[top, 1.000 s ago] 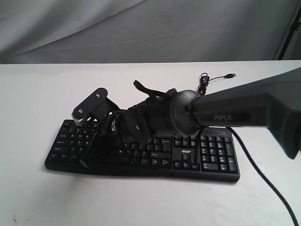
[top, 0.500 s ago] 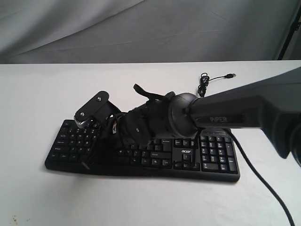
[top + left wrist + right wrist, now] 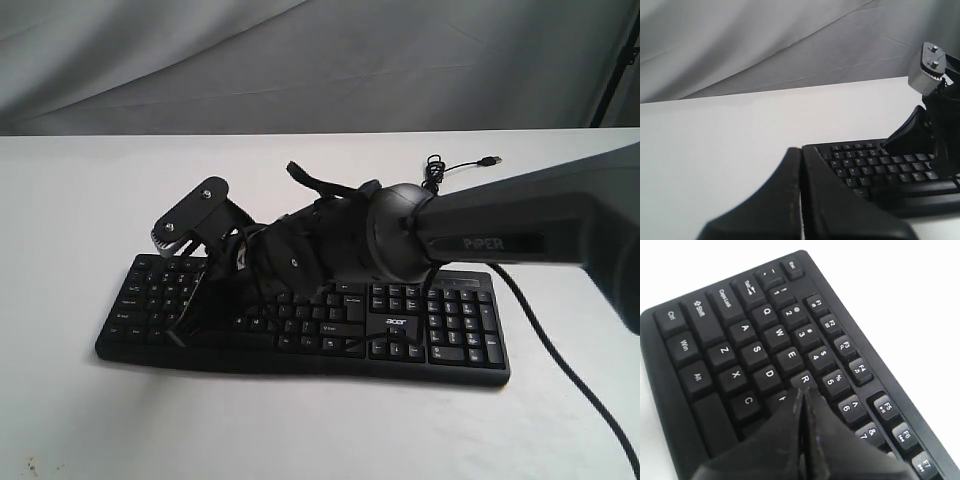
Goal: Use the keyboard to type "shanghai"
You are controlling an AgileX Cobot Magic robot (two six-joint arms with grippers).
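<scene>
Black wide plastic keyboard (image 3: 400, 325) lies on the white tabletop (image 3: 90, 200). My right tool (image 3: 803, 395), pressed together, points near key R (image 3: 804, 379); my left tool (image 3: 800, 155), also pressed together, hangs aside. Which letters are already typed, I cannot tell.

Lab-like test bench: white table (image 3: 80, 200), grey cloth backdrop (image 3: 300, 60)

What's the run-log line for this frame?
step: typing | right pincer: shut, tip over keyboard by R key | left pincer: shut, over table beside keyboard | contact: cannot tell
</scene>
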